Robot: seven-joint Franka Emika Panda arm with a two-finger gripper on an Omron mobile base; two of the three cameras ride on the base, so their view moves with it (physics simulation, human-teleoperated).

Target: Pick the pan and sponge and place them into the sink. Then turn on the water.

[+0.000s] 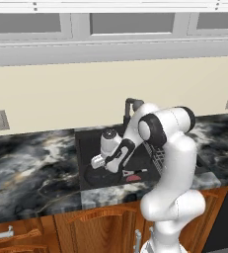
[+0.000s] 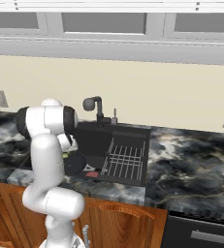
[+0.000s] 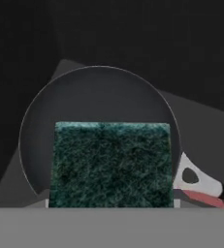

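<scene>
One risk I see: my fingers [image 1: 93,163] hold the sponge [image 3: 112,164] directly above the pan [image 3: 99,97] inside the sink [image 1: 86,143]. If I release here, I think it lands in the pan and could bounce out toward the red drain piece [image 3: 203,197].

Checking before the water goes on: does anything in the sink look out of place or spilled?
Nothing stands out. The pan lies flat in the sink, and the sponge is held above it, green side up. No spill shows.

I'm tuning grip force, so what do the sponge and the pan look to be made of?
The sponge: its fibrous dark green face looks like coarse scouring fibre; the body beneath is hidden.
The pan: smooth matte dark surface with a thin pale rim, probably coated metal, though the rendering leaves that open.
</scene>
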